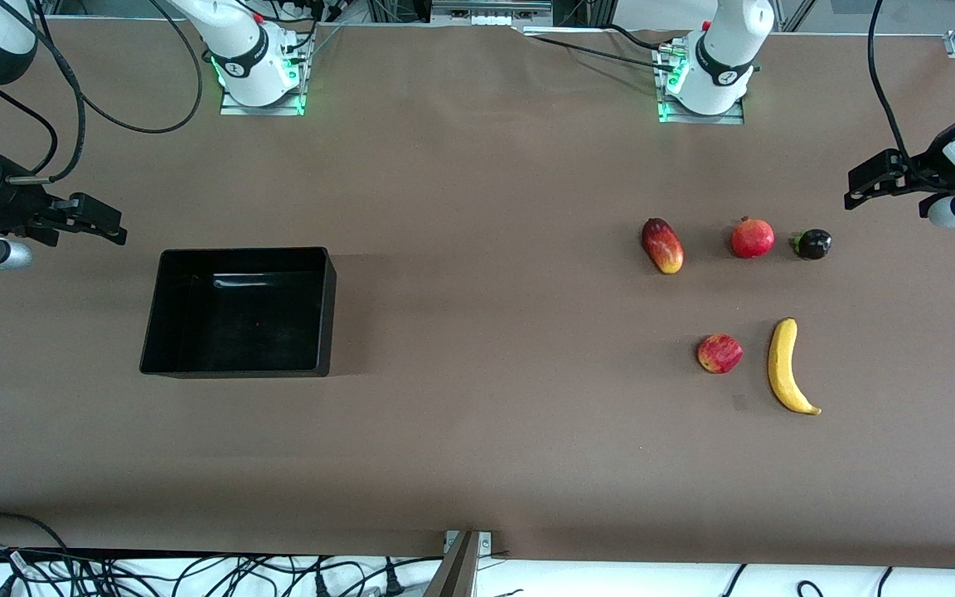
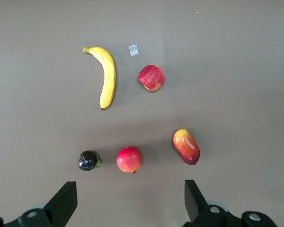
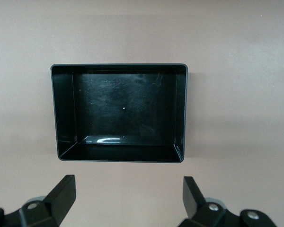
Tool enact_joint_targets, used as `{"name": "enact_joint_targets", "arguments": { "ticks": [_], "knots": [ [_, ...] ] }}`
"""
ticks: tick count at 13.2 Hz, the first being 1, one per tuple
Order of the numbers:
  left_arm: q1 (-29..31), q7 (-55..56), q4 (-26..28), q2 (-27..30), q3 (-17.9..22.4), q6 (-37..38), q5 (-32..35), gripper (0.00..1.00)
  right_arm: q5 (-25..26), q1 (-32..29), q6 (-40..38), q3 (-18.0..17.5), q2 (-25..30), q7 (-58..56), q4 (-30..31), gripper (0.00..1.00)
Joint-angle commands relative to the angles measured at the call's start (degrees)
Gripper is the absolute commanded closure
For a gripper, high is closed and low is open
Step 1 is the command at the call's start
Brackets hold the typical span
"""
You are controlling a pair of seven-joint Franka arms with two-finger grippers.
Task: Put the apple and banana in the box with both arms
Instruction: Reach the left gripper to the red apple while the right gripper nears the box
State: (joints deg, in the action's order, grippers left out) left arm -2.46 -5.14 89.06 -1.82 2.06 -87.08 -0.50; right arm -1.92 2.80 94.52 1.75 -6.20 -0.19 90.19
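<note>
The red apple [image 1: 719, 353] lies on the brown table at the left arm's end, with the yellow banana [image 1: 786, 366] beside it. Both show in the left wrist view, apple [image 2: 151, 77] and banana [image 2: 105, 75]. The black box [image 1: 239, 312] stands empty at the right arm's end and shows whole in the right wrist view [image 3: 61, 113]. My left gripper [image 1: 875, 184] is open and empty, up at the table's end beside the fruits [image 2: 130, 203]. My right gripper [image 1: 96, 220] is open and empty, up beside the box [image 3: 128, 201].
A red-yellow mango [image 1: 662, 245], a round red pomegranate [image 1: 753, 238] and a small dark fruit with a green stem [image 1: 812, 244] lie in a row farther from the front camera than the apple and banana. A small bit of tape [image 2: 133, 49] lies near the apple.
</note>
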Motion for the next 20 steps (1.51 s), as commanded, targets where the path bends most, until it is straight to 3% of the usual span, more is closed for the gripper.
{"name": "enact_joint_targets", "arguments": {
  "ticks": [1, 7, 10, 17, 20],
  "knots": [
    [-0.6, 0.1, -1.5, -0.6, 0.7, 1.0, -1.0, 0.0, 0.6, -0.1, 0.0, -0.1, 0.5, -0.3, 0.3, 0.0],
    [-0.6, 0.1, -1.6, -0.6, 0.7, 1.0, -1.0, 0.0, 0.8, 0.1, 0.0, -0.1, 0.4, -1.0, 0.1, 0.0],
    [-0.6, 0.1, -1.6, -0.6, 0.7, 1.0, -1.0, 0.0, 5.6, 0.7, 1.5, -0.2, -3.0, -0.9, 2.7, 0.0],
    [-0.6, 0.2, -1.3, -0.8, 0.7, 0.8, -1.1, 0.0, 6.7, -1.6, 29.8, 2.2, -17.7, -1.4, 14.9, 0.0],
    [-1.0, 6.5, -0.9, -5.8, 0.7, -4.7, -1.2, 0.0, 6.6, -3.8, 35.0, 2.4, -20.1, -3.8, 17.6, 0.0]
  ]
}}
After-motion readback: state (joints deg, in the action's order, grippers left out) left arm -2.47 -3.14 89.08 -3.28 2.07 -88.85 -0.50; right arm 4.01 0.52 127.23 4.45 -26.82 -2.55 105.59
